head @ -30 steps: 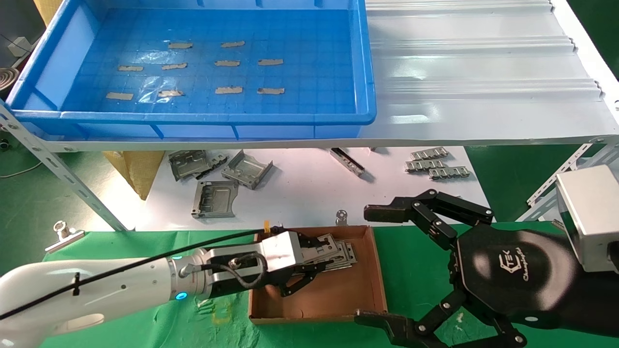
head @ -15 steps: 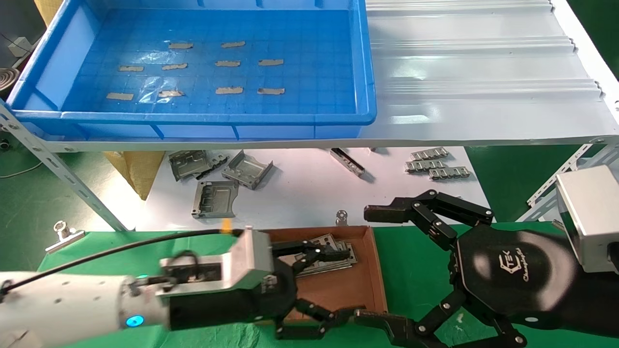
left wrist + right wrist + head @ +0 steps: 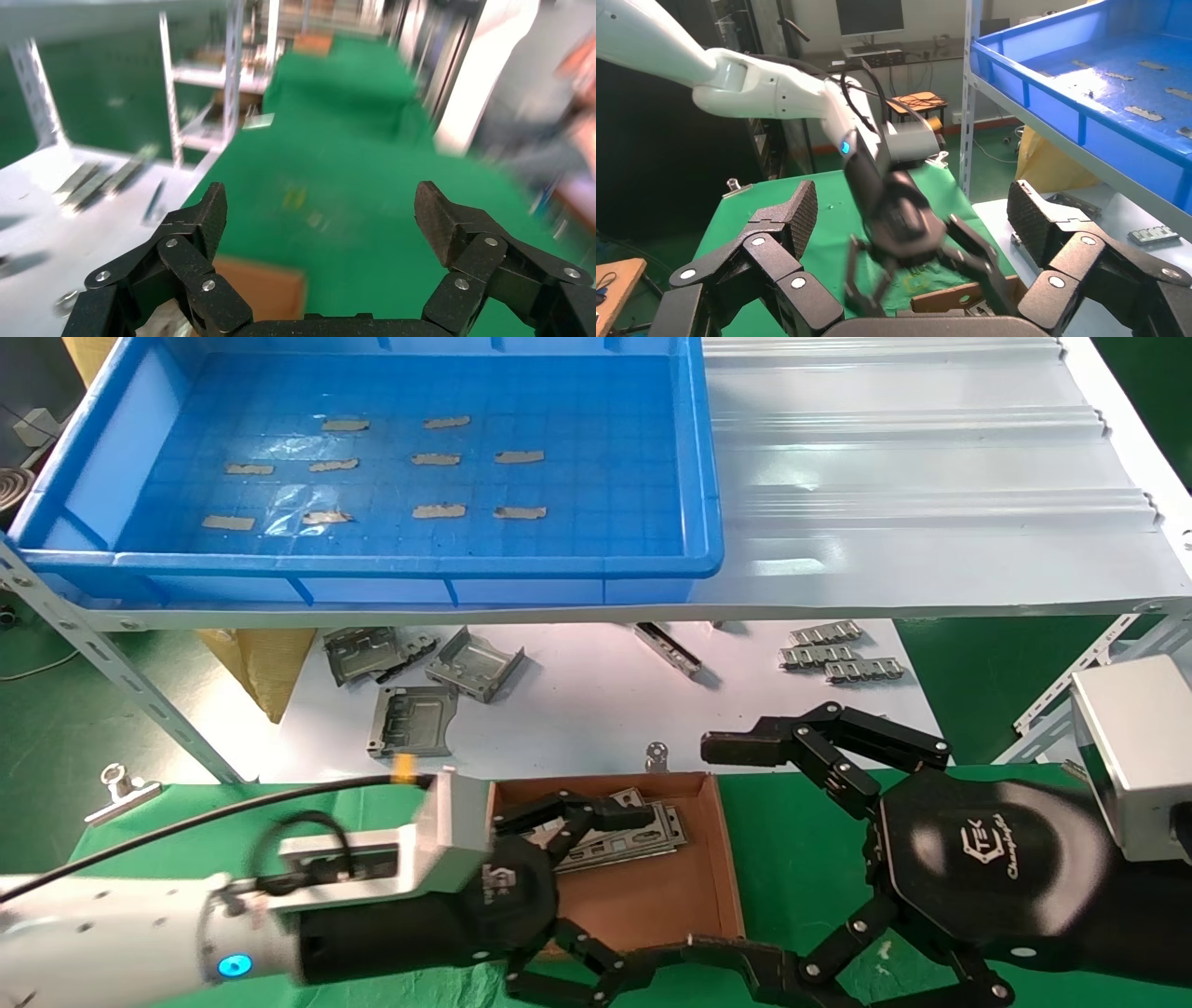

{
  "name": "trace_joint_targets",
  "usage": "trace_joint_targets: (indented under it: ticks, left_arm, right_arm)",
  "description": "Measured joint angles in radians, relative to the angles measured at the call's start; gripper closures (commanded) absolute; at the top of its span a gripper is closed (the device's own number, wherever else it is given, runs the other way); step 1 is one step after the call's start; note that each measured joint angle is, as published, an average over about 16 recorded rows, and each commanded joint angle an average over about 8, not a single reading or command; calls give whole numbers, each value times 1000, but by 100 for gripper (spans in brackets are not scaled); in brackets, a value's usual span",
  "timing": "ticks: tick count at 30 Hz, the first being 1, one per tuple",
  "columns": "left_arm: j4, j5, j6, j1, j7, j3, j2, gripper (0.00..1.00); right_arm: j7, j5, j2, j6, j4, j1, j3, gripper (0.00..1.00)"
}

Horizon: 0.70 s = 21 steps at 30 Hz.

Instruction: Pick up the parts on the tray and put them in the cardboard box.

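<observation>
— Since a second ago your left gripper (image 3: 610, 891) has swung off the stack and pulled back toward the lower left of the head view, empty, fingers spread wide.

— So where are the parts?

— Stacked in the box (image 3: 722, 873), against its far wall: the parts (image 3: 643, 831) lie flat, partly hidden behind your upper finger. The tray (image 3: 712, 477), upper left, shows only tape strips, so you look about done.

— And the right gripper?

— Your right gripper (image 3: 736, 845) sits parked at lower right, wide open, its lower finger touching or just short of the left one; I can't tell which.

— How should I finish?

— Lift clear before turning, keep off the box wall, and give the right fingers room.
</observation>
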Motion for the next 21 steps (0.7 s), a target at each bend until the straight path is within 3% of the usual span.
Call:
trace_joint_targets:
  ticks: [21]
  left_arm:
    - [-83, -35, 90, 12, -103, -124, -122, 0]
  right_arm:
    - [0, 0, 0, 0, 0, 0, 0, 0]
